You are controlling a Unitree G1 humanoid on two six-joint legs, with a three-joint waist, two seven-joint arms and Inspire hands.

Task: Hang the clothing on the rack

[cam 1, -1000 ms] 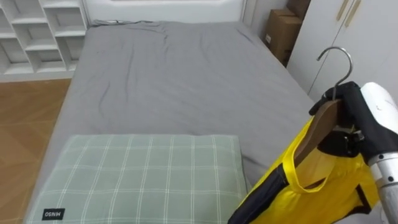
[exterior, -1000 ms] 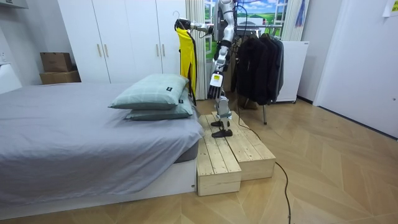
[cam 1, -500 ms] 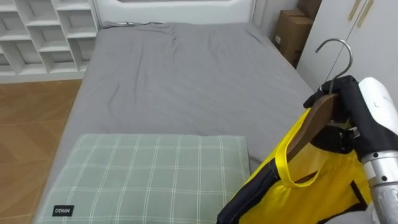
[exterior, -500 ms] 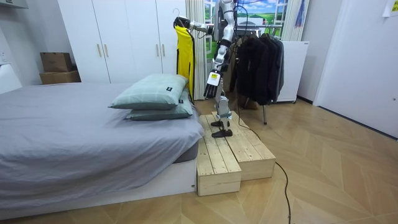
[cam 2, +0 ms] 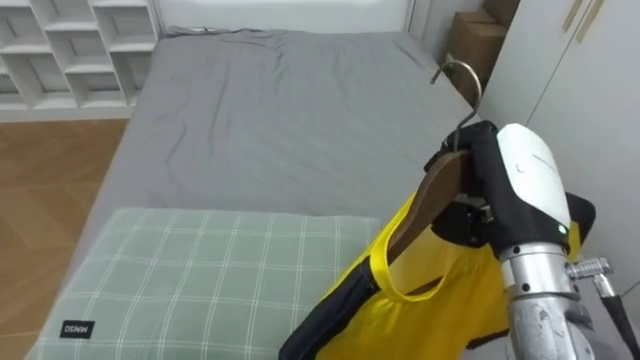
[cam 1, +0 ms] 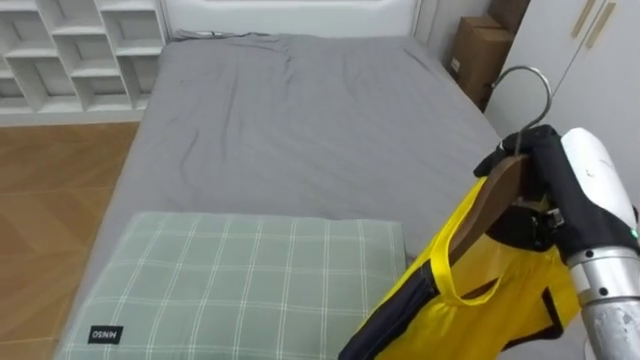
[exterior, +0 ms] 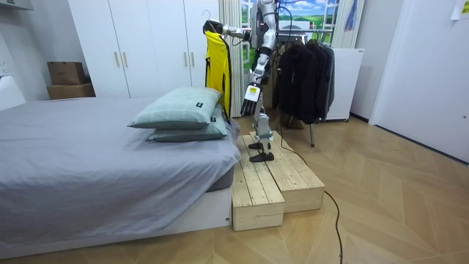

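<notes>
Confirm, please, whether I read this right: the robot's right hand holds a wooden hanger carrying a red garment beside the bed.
Not quite: the garment is yellow, not red, as the left eye view shows. The rest stands: the right hand holds the wooden hanger carrying it beside the bed.

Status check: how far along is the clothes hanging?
Done: the yellow garment is on the wooden hanger. In hand: the right hand is curled round the hanger's neck and holds it up beside the bed, with the hook free in the air. The left hand hangs at the robot's side. Left: hook the hanger on the rack of dark clothes, which stands behind the robot in the room view.
</notes>
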